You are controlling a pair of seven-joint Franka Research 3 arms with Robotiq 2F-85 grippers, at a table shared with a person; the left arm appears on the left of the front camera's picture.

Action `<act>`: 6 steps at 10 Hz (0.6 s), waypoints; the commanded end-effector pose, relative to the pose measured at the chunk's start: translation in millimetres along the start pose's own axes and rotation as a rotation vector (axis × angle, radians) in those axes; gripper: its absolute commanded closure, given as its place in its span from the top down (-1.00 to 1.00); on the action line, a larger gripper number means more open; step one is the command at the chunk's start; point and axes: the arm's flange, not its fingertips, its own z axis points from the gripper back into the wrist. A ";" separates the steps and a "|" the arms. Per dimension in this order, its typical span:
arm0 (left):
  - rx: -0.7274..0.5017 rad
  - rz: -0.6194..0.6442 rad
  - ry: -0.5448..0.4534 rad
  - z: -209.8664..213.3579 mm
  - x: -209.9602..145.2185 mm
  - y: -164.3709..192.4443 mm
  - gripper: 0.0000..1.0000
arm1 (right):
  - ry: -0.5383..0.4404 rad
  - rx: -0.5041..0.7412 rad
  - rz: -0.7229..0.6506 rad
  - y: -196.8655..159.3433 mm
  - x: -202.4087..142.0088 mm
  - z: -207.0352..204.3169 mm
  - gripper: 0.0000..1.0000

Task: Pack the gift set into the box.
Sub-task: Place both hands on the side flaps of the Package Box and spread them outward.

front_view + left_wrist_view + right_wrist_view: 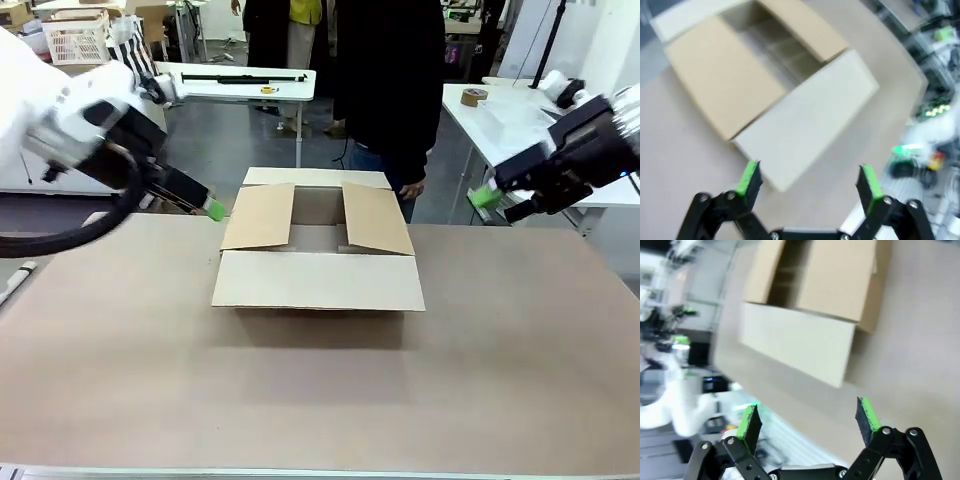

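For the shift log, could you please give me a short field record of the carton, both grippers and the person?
carton: brown cardboard carton, mid-table; near and far flaps folded outward, side flaps leaning over the opening with a gap between them
carton contents: cannot tell
left gripper: open, empty, in the air by the carton's left side
right gripper: open, empty, in the air off the carton's right side
person: in dark clothes, standing behind the carton

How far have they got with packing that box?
Nearly done, it seems. Done: the box sits mid-table with its top open. In hand: nothing; the left fingers and right fingers hang open and empty on either side of it. Left: perhaps closing the flaps. Something seems to show inside, though the side flaps hide part.
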 end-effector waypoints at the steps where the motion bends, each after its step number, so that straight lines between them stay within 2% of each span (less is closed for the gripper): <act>1: -0.740 0.133 -0.049 41.9 -16.0 31.5 1.00 | -0.100 0.651 -0.462 -16.3 -0.4 49.1 1.00; 2: -0.845 0.159 -0.105 55.2 -31.2 46.5 1.00 | -0.155 0.826 -0.506 -35.2 -6.7 70.7 1.00; 3: -0.957 0.156 -0.206 67.1 -46.5 59.5 1.00 | -0.185 0.871 -0.530 -51.2 -12.0 80.2 1.00; 4: -1.004 0.181 -0.313 78.3 -61.2 72.1 1.00 | -0.207 0.896 -0.539 -63.1 -15.6 82.8 1.00; 5: -1.001 0.217 -0.396 86.5 -72.9 80.6 1.00 | -0.212 0.892 -0.535 -68.2 -16.9 78.7 1.00; 6: -0.913 0.379 -0.450 87.9 -74.6 87.3 1.00 | -0.237 0.772 -0.425 -66.7 -16.3 67.1 1.00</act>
